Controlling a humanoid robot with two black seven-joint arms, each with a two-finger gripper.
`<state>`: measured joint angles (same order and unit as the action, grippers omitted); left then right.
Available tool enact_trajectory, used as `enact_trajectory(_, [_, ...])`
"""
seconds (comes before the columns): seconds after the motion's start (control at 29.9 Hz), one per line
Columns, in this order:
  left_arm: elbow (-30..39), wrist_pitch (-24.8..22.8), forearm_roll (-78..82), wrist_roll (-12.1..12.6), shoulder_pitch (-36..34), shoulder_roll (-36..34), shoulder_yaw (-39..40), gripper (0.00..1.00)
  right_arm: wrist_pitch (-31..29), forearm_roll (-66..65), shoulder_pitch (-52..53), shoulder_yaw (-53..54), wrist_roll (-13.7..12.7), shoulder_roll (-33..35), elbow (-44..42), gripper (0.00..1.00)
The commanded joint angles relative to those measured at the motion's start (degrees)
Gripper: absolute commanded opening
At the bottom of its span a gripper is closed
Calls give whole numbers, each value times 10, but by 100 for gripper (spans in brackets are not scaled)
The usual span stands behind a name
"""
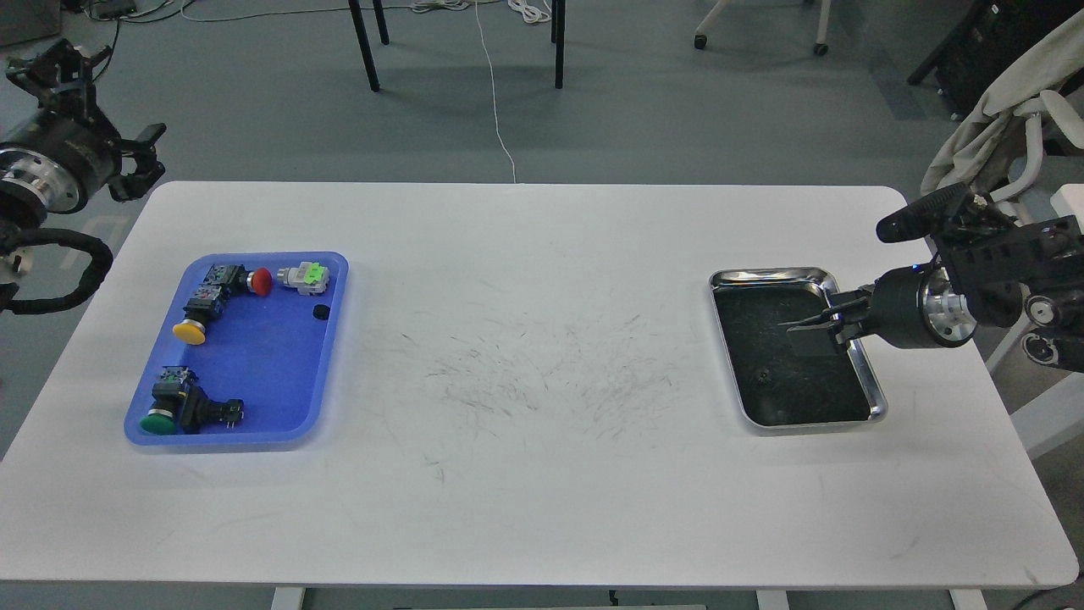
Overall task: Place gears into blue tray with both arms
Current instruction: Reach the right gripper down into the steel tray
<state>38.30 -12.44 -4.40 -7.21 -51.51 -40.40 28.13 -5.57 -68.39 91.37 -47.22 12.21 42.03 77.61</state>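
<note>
The blue tray (254, 373) lies at the table's left and holds several push-button switches. One small black gear (321, 313) rests near its right rim. A tiny dark gear (765, 373) shows faintly on the dark bottom of the steel tray (855, 352) at the right. My right gripper (811, 320) hangs over the steel tray's upper right part, pointing left, fingers apart and empty. My left gripper (155, 152) hovers beyond the table's far left corner, open and empty, well away from the blue tray.
The white table (542, 474) has scuff marks across its middle. Chair legs (364, 42) and a white cable (495, 102) lie on the floor behind. A chair with a beige cloth (1008, 119) stands by the right arm.
</note>
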Motion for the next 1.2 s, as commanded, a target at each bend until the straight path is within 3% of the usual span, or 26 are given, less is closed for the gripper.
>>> enact_trajectory(0.0, [-2, -1, 0, -1, 0, 0, 1, 92, 0, -3, -12, -2, 0, -21, -7, 83])
enact_trajectory(0.7, [-16, -4, -4, -4, -1, -2, 1, 93, 0, -6, -84, -22, 1, -150, -134, 79])
enact_trajectory(1.17, [-23, -4, -4, -4, 0, -2, 1, 93, -2, -8, -85, -46, 16, -155, -138, 74])
